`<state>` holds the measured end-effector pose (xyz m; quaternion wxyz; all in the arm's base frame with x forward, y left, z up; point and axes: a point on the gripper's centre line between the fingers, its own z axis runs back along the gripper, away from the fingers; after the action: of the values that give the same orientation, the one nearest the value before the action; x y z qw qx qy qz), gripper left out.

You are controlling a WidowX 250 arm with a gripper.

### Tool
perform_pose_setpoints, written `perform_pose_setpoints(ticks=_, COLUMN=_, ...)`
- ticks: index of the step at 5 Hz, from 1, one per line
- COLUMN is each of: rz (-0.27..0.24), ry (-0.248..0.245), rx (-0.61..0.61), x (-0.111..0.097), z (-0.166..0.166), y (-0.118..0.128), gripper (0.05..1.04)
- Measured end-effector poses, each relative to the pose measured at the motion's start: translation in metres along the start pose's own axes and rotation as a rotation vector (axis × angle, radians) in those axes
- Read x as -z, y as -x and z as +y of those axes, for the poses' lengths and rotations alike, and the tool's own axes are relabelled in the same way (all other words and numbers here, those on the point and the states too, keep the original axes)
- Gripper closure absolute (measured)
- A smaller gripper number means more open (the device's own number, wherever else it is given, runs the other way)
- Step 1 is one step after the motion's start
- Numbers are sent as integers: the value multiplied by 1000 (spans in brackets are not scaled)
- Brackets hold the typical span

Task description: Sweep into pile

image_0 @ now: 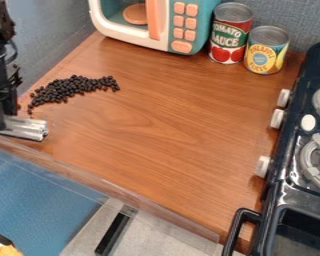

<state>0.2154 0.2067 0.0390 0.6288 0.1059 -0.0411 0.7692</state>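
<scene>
Lining up | black beans (69, 90) up-right of my gripper (0, 119), strung inward from near the worktop's (149, 125) left edge | opening, hold on silvery bar (22, 129): can't tell

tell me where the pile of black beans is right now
In the camera view, the black beans lie in a curved band on the left side of the wooden counter, below the toy microwave.

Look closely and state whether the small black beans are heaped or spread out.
Spread out: the beans form a long, bent band on the wooden counter, thinning at one end.
</scene>
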Motion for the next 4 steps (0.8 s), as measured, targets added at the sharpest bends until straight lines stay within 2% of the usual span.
perform_pose_setpoints(ticks=2, rz=21, ry=37, rx=41, x=-1, z=0, y=5, gripper=736)
perform_pose_setpoints(ticks=3, rz=19, ry=42, rx=29, x=-1, z=-1, y=5, gripper=736)
perform_pose_setpoints(ticks=4, rz=-4, ry=36, rx=16, x=0, z=-6, y=4, gripper=736)
